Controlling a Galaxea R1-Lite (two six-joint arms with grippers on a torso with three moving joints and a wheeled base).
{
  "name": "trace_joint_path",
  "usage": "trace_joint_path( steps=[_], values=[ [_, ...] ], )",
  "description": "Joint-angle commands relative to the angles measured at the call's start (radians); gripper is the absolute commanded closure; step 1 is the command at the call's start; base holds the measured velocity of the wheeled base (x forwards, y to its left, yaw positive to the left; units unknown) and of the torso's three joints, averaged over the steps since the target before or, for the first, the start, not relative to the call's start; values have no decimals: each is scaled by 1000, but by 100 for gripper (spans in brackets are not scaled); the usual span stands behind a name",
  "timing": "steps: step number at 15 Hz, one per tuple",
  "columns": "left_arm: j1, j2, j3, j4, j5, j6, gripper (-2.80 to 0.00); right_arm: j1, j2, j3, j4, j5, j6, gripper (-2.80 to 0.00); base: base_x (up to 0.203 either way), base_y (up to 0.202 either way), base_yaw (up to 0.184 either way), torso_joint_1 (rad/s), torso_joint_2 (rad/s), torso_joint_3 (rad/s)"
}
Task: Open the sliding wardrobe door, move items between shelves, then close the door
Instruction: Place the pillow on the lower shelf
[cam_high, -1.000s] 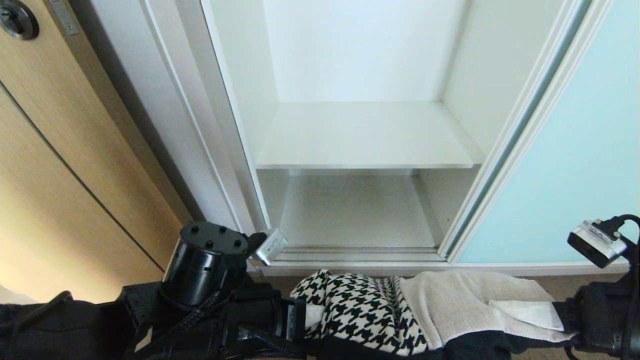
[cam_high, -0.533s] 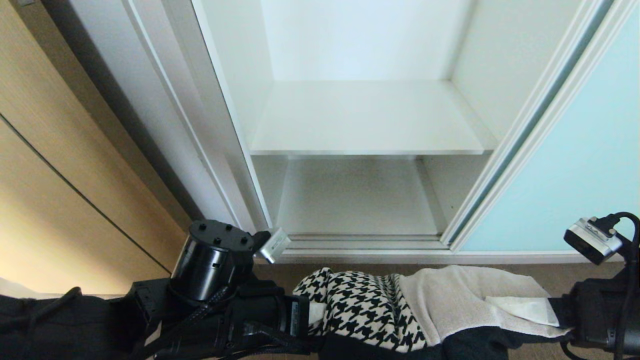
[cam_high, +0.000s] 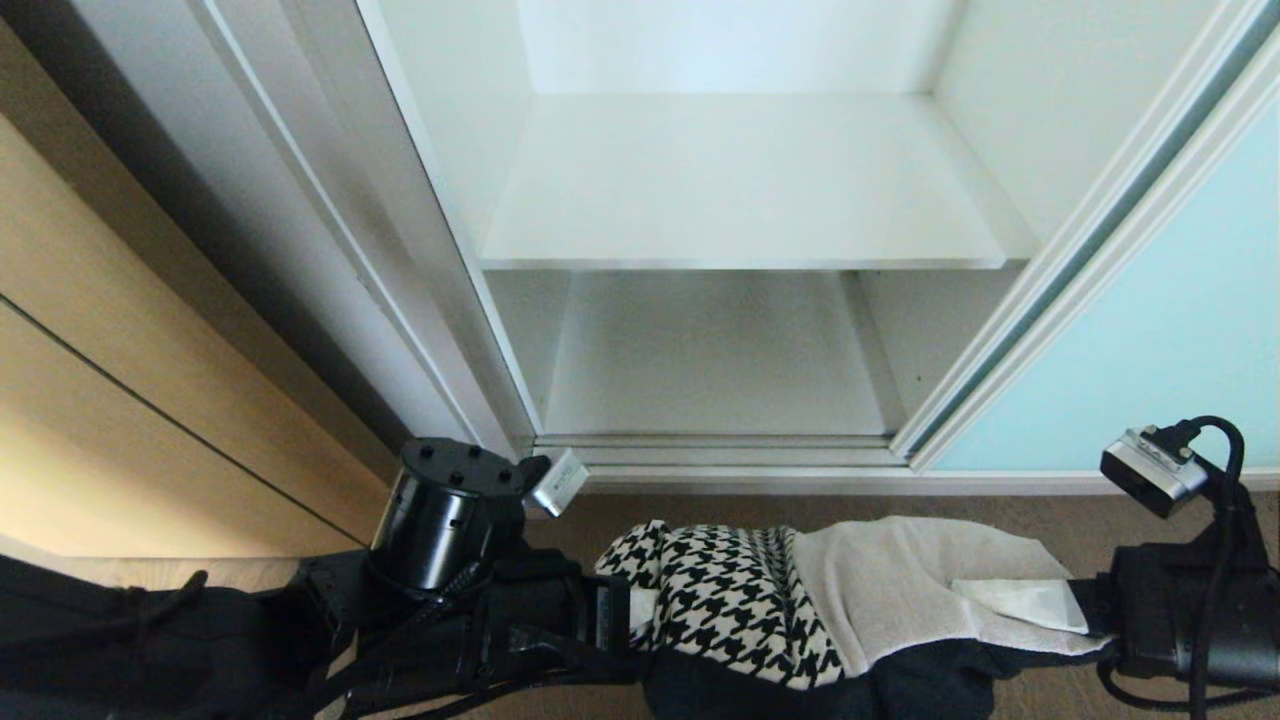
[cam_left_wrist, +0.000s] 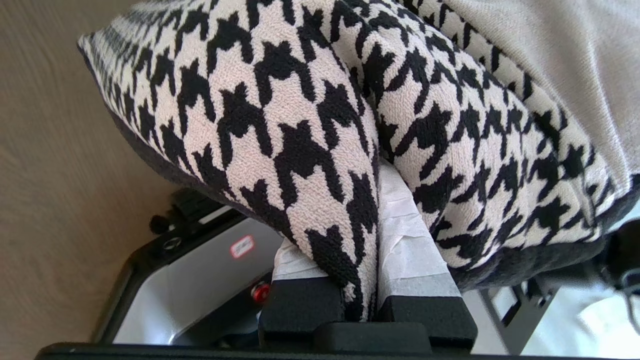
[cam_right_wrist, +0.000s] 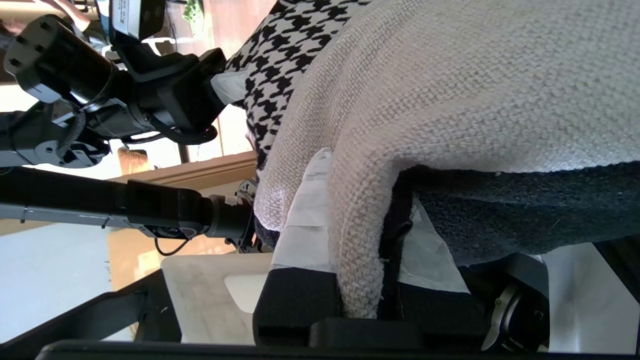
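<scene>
A: Going left to right, what did you have at that moment?

B: Your left pincer (cam_high: 625, 625) was clenched on the houndstooth edge of the cushion (cam_high: 800, 610). In the left wrist view its taped fingers (cam_left_wrist: 405, 240) pinched a fold of that fabric between them. The cushion hung level between your two arms, over the wood-grain floor (cam_high: 700, 510), just in front of the wardrobe's track. Your right pincer (cam_high: 1085, 610) was clamped on the opposite, cream edge, with the knit bunched between its pads (cam_right_wrist: 305, 220).

A: How would you judge the cushion to handle?

B: Soft and light. It sagged and creased where you gripped it, so I'd say it would fold rather than slip, and the coarse weave gave you good friction. Holding two opposite edges kept it spread. A single corner grip would likely have let it droop and catch on a shelf lip.

A: And the wardrobe?

B: The sliding wardrobe door (cam_high: 1150, 330) stood pushed to the right, leaving the opening clear. The upper shelf (cam_high: 740, 190) and the lower shelf (cam_high: 710, 360) both lay bare, each wider than the cushion, which was in neither yet.
</scene>
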Motion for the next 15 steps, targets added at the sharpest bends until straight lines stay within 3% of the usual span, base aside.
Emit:
trace_joint_path(
  steps=[1, 15],
  values=[
    [0, 24, -2, -9, -1, -11, 0, 0, 24, 3, -24, 5, 4, 0, 0, 0, 0, 3, 2, -203],
    [0, 53, -2, -11, -3, -7, 0, 3, 40, 10, -47, -1, 5, 0, 0, 0, 0, 3, 3, -197]
  ],
)
